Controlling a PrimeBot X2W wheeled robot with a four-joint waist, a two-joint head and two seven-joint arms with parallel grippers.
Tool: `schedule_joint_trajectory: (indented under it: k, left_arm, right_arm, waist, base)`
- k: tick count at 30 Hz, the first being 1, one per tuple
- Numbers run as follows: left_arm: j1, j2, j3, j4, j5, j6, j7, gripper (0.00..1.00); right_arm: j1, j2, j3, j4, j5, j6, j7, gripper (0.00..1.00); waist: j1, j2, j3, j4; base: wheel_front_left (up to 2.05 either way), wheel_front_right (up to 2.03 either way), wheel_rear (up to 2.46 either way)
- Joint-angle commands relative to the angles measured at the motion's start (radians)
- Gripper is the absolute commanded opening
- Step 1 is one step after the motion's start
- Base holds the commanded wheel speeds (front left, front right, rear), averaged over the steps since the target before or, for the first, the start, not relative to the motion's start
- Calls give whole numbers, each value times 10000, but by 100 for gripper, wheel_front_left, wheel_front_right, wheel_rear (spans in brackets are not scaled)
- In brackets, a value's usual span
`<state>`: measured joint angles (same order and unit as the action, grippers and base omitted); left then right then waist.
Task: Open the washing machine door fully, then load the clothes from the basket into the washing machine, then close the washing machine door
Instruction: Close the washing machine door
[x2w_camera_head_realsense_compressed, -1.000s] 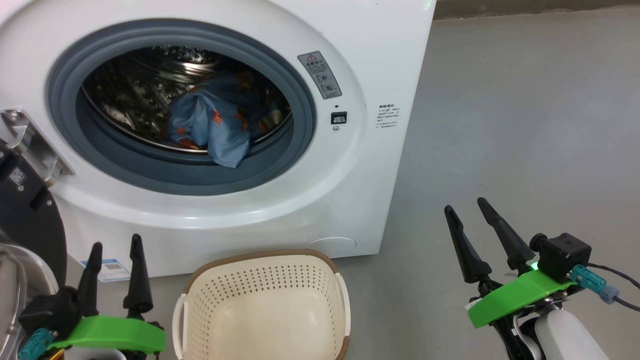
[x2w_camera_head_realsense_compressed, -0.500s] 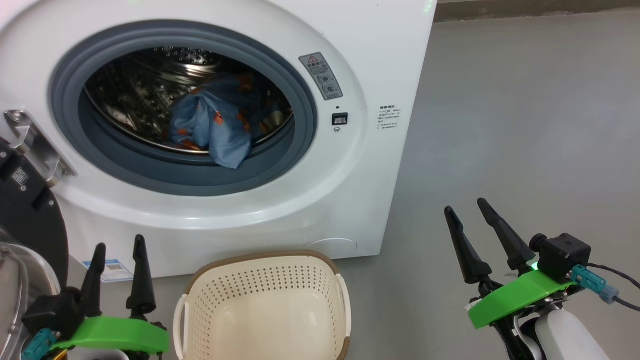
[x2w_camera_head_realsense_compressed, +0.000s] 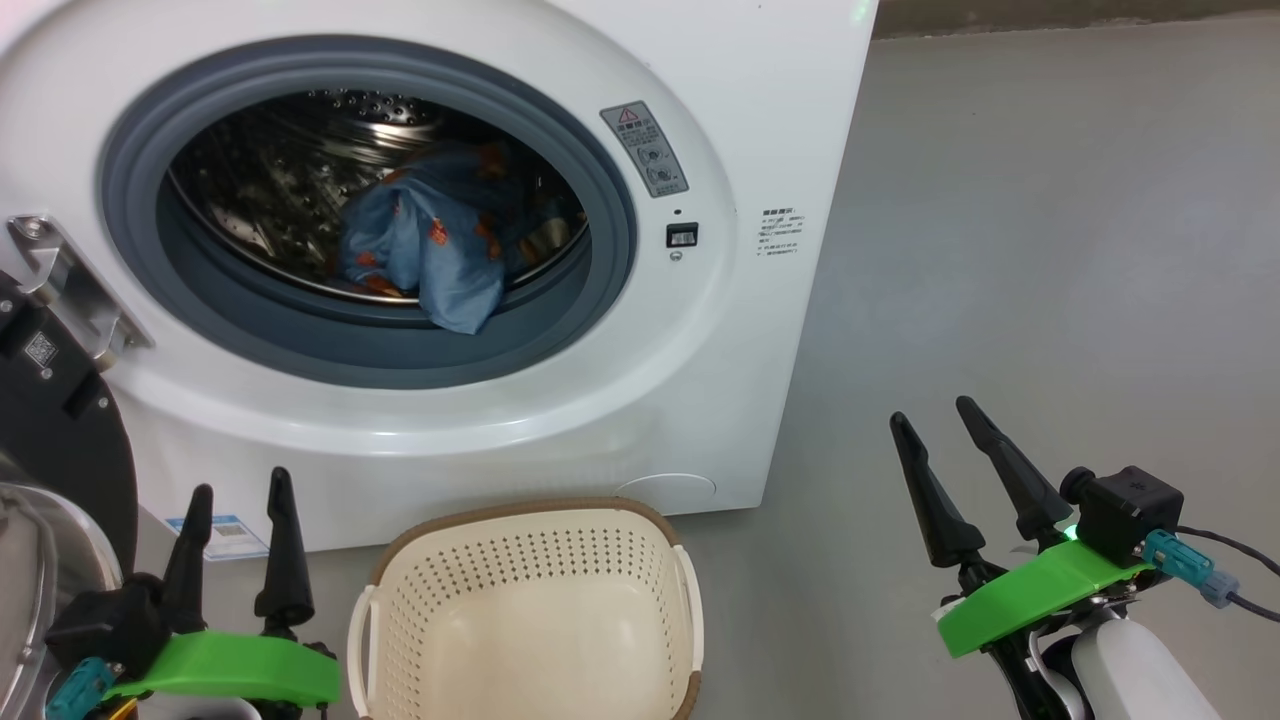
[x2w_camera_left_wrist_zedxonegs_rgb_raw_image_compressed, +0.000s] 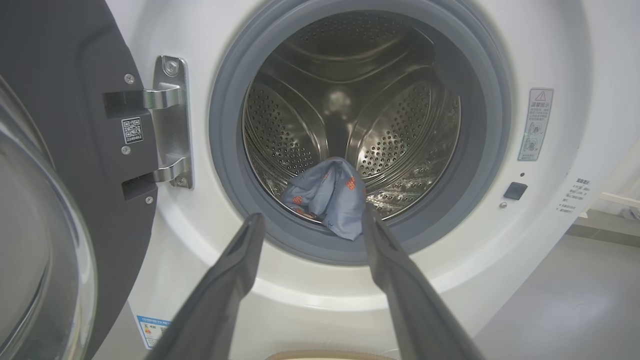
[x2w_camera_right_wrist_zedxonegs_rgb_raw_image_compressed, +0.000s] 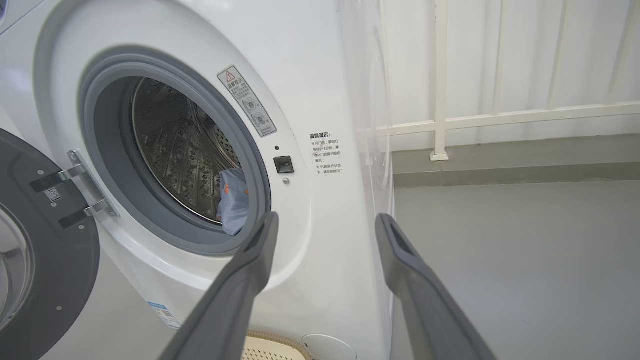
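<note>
Barely anything moved since a second ago: left gripper (x2w_camera_head_realsense_compressed: 243, 482) shows slightly further right in the head view, and the whole picture shifted a touch too, so part of that is camera. Right gripper (x2w_camera_head_realsense_compressed: 932, 410) is unchanged. The clothes: blue cloth (x2w_camera_head_realsense_compressed: 430, 240) with orange figures lies inside the drum (x2w_camera_head_realsense_compressed: 260, 190) near its front, one corner drooping over the drum lip onto the grey gasket (x2w_camera_head_realsense_compressed: 130, 200). A pale yellowish bit shows behind it, too small to call. The washing machine door (x2w_camera_head_realsense_compressed: 50, 430) is swung wide on the robot's left, and the basket (x2w_camera_head_realsense_compressed: 520, 507) on the floor in front of the washing machine (x2w_camera_head_realsense_compressed: 760, 100) looks empty as far as its inside shows. Judgement: opening and loading are done, only closing the door is left, and the hanging corner may need a push in first. Both grippers have fingers spread, nothing held, parked low either side of the basket, the left one right beside the open door. The left wrist view looks straight into the drum, with cloth low at the front and bare steel behind, plus the hinge (x2w_camera_left_wrist_zedxonegs_rgb_raw_image_compressed: 170, 122) and the door's glass bowl (x2w_camera_left_wrist_zedxonegs_rgb_raw_image_compressed: 45, 260), cut off in the head view. The right wrist view adds the washer's side and a white railing (x2w_camera_right_wrist_zedxonegs_rgb_raw_image_compressed: 440, 80), but shows just a sliver of cloth. Basket interior is readable from the head view.
</note>
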<state>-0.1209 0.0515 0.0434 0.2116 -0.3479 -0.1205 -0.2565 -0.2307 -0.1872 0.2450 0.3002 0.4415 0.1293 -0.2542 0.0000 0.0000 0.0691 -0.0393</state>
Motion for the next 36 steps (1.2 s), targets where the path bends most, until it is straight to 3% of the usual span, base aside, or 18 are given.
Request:
schedule_joint_trajectory:
  k: [1, 21, 36]
  left_arm:
    - [-65, 156, 359, -293, 34, -46, -53, 100]
    - [-3, 110, 368, -447, -9, -87, -53, 100]
    - [29, 91, 363, -515, 35, -96, -53, 100]
  right_arm:
    - [-4, -42, 210, -218, 69, 14, -76, 100]
    - [-17, -10, 223, -177, 64, 14, -76, 100]
    - [9, -15, 226, -212, 66, 14, -76, 100]
  waist:
    - [0, 0, -5, 5]
    - [0, 0, -21, -24]
    - [0, 0, -6, -32]
  base:
    - [-16, 16, 0]
    - [-115, 115, 0]
    - [-11, 11, 0]
